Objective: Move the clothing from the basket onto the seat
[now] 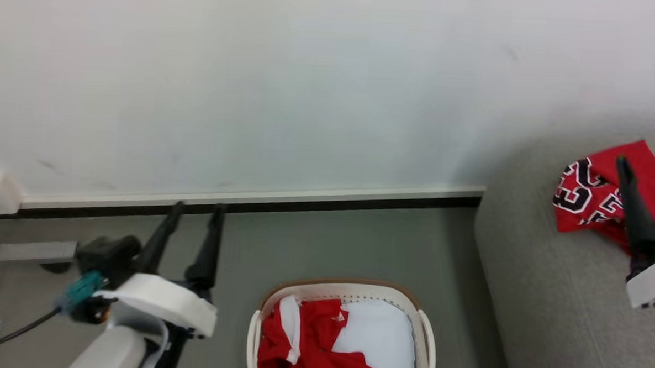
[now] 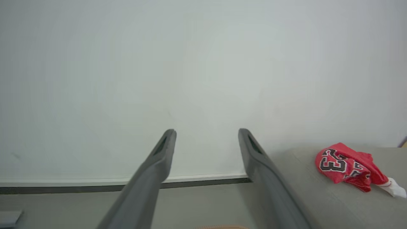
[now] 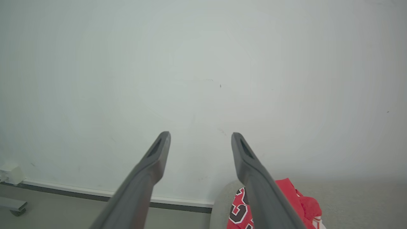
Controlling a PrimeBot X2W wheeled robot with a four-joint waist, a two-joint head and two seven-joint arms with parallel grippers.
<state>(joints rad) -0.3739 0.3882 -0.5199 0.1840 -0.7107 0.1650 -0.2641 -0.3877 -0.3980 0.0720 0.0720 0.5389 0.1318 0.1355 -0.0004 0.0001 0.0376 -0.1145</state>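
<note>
Right now, a crumpled red shiny-fabric jersey [image 1: 592, 195] lies on the large grey fabric-upholstered sofa [image 1: 549, 304], near the sofa's rounded end by the wall. In the left wrist view its print reads as a black, white-outlined "23". In the head view the fabric is folded, so the digits show only in pieces. A second red jersey [image 1: 315, 344] with white trim panels sits heaped in the left half of the oval cream-white perforated laundry basket [image 1: 427, 332]. The basket's brown rim curves along its far edge, and its white cloth lining [image 1: 379, 330] is bare on the right side. The basket stands on the grey floor [image 1: 314, 244], just beside the sofa.

The right gripper [image 1: 646, 159] hangs over the sofa with its two dark fingers spread wide and nothing between them. From the head camera they overlap the numbered jersey, and I cannot tell whether they touch it. The left gripper [image 1: 198, 207] is over the floor, well left of the basket. Its fingers are likewise parted and empty, and they point toward the pale wall [image 1: 310, 83] and its dark baseboard [image 1: 332, 205].
</note>
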